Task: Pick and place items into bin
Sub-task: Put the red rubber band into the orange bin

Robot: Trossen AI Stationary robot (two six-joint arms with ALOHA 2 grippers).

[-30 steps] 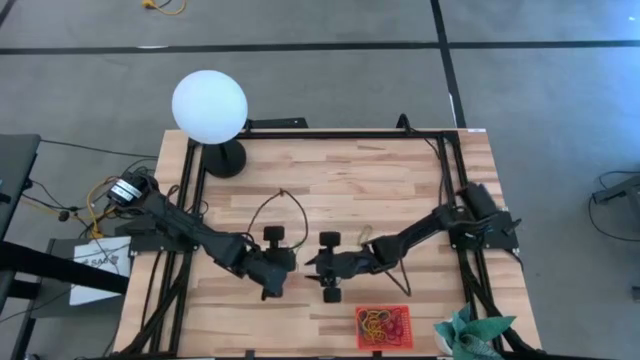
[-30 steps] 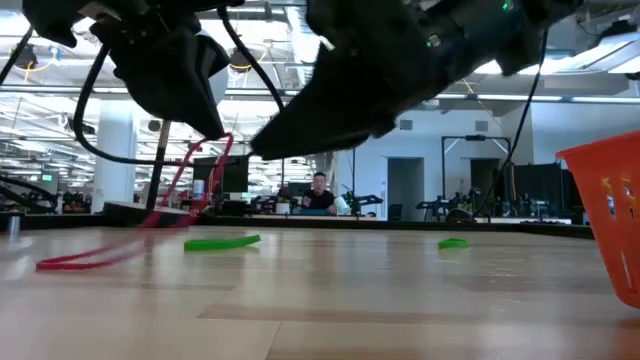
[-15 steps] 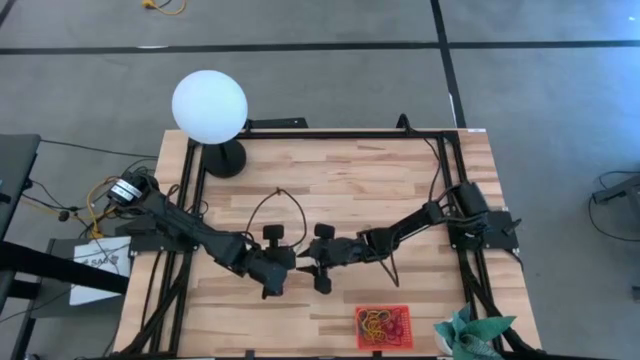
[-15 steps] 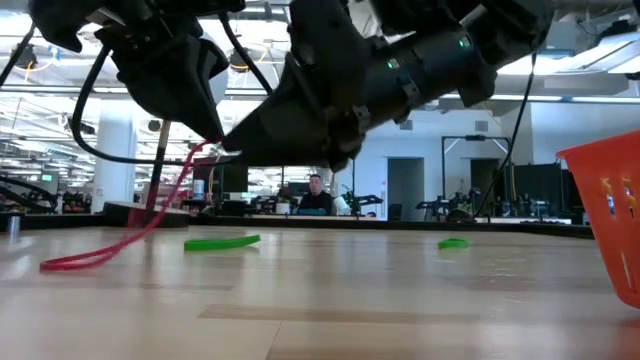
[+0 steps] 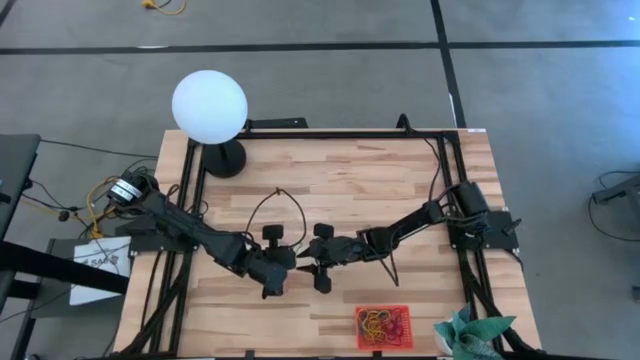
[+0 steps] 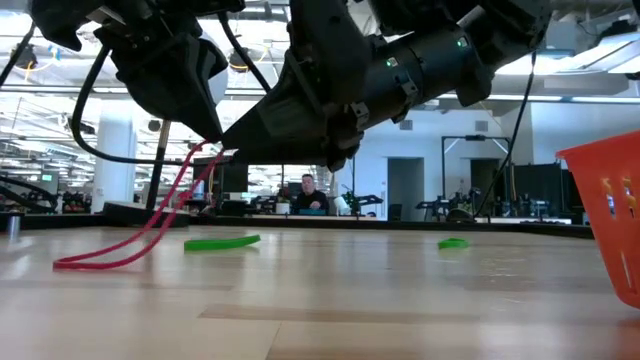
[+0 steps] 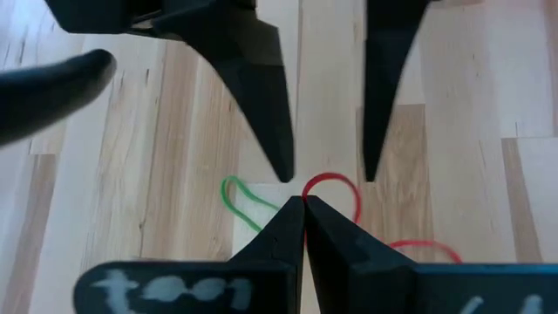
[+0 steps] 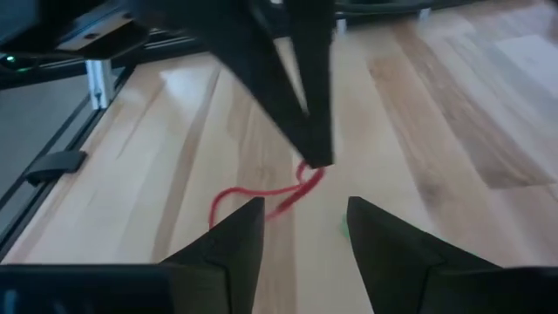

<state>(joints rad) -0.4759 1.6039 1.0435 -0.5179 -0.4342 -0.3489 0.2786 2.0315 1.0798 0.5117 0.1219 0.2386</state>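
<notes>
My left gripper point(image 5: 291, 267) point(image 7: 303, 204) is shut on a red rubber band point(image 6: 150, 225) near the table's middle. My right gripper point(image 5: 308, 265) point(image 8: 301, 205) faces it from the table's right, open. Its two fingers point(image 7: 277, 148) stand on either side of the band's upper loop point(image 7: 332, 180); I see no touch. A green band point(image 7: 237, 196) point(image 6: 222, 242) lies on the wood below, and another green one point(image 6: 452, 242) lies farther right. The red-orange bin point(image 5: 383, 327) point(image 6: 610, 215) sits at the near edge with several bands inside. My left gripper pinches the red band's upper end point(image 7: 307, 194) between its two fingertips, coming slanting down from the table's left. The band hangs slack below the fingers, and its lower end point(image 6: 90, 262) lies on the table.
A white globe lamp point(image 5: 209, 106) stands at the far left corner. Black cables point(image 5: 280, 200) arch over the table's middle. A teal-green plant stands at the near right corner, beside the bin. Black frame rails point(image 5: 450, 190) run along both sides.
My right gripper has moved toward the table's left, up to my left gripper, and its fingers now stand around the held band's top. The left gripper has kept its hold on the red band, whose lower end has shifted a little along the table.
</notes>
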